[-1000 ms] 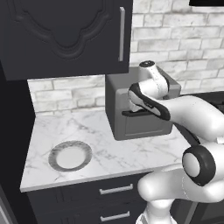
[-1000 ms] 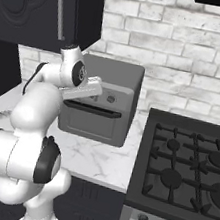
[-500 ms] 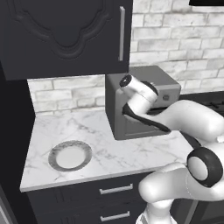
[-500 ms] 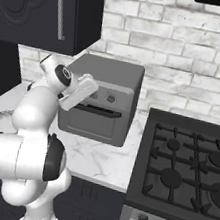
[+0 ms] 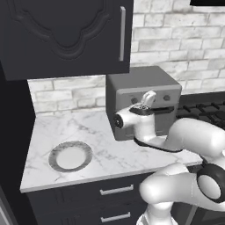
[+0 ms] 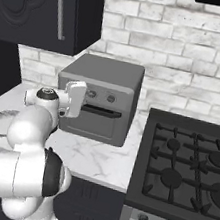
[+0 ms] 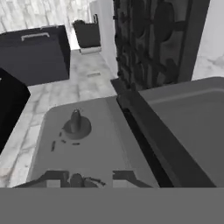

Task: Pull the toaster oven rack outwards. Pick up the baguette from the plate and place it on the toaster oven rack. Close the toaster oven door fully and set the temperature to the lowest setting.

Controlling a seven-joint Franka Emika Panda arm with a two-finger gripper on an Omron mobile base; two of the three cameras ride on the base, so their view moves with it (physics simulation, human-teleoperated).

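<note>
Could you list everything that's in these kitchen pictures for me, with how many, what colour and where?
toaster oven: one, grey, on the counter against the brick wall.
toaster oven door: one, grey, shut.
door handle: one, dark bar, above the door's window.
knobs: small, dark, in a row across the oven's front.
plate: one, white centre with grey speckled rim, on the counter left of the oven, nothing on it.
counter: one, white marble.
stove: one, black, right of the oven.
wall cabinet: one, dark, above the counter.
gripper: one, dark tips, close to a knob at the oven's front.
</note>
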